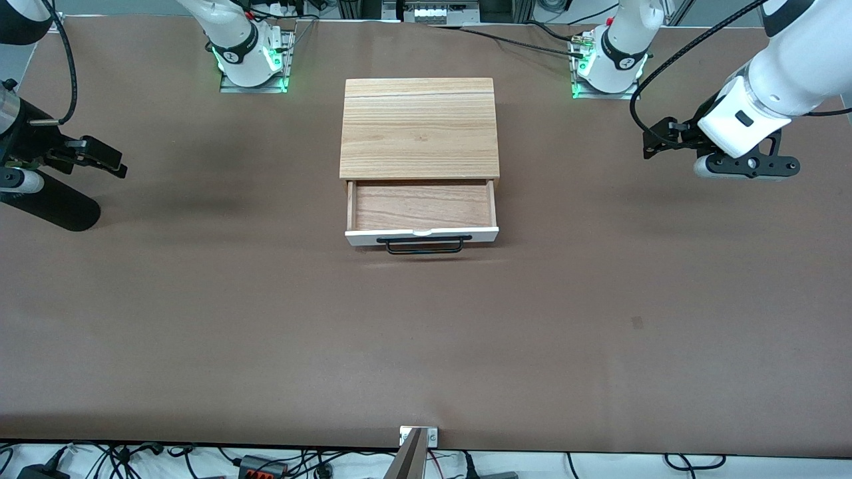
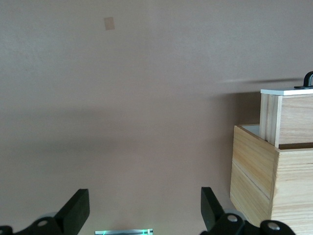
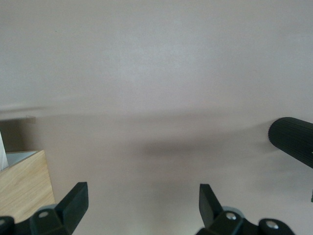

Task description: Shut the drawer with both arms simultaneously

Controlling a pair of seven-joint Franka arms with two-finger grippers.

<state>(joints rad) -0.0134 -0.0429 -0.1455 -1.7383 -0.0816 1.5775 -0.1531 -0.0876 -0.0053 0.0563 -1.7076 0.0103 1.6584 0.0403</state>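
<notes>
Black and spread wide, the two fingers [image 2: 78, 211] of the left gripper [image 2: 142, 215] grasp nothing, with brown tabletop [image 2: 146, 98] and a strip of a green-lit metal base between them; in the front view this gripper [image 1: 655, 138] hangs over the tabletop toward the left arm's end, well apart from the cabinet [image 1: 419, 128], and much of it is hidden there by its own white wrist. The right gripper [image 3: 142, 213] likewise has its fingers [image 3: 76, 208] held apart and empty, over the right arm's end of the tabletop [image 1: 200, 319]; in the front view the right gripper [image 1: 100, 156] is partly cut off by the frame edge, so only one black finger shows clearly. A dark ribbed cylinder [image 3: 292, 139], cut off at the edge of the right wrist view, shows in the front view as a black tube [image 1: 50, 206] beside that gripper; what it belongs to is hard to make out. Between the two arms, midway along the tabletop, sits the light-oak cabinet, and its drawer [image 1: 421, 216] stands pulled out toward the front camera, its wood bottom exposed and its white front panel carrying a black wire handle [image 1: 425, 245]. From the left wrist view only one end of the drawer [image 2: 288, 117] and the tip of its handle [image 2: 308, 78] are seen, the remainder cut off; the right wrist view catches just a corner of the cabinet [image 3: 24, 183]. A small tan patch [image 2: 109, 23] marks the tabletop.
</notes>
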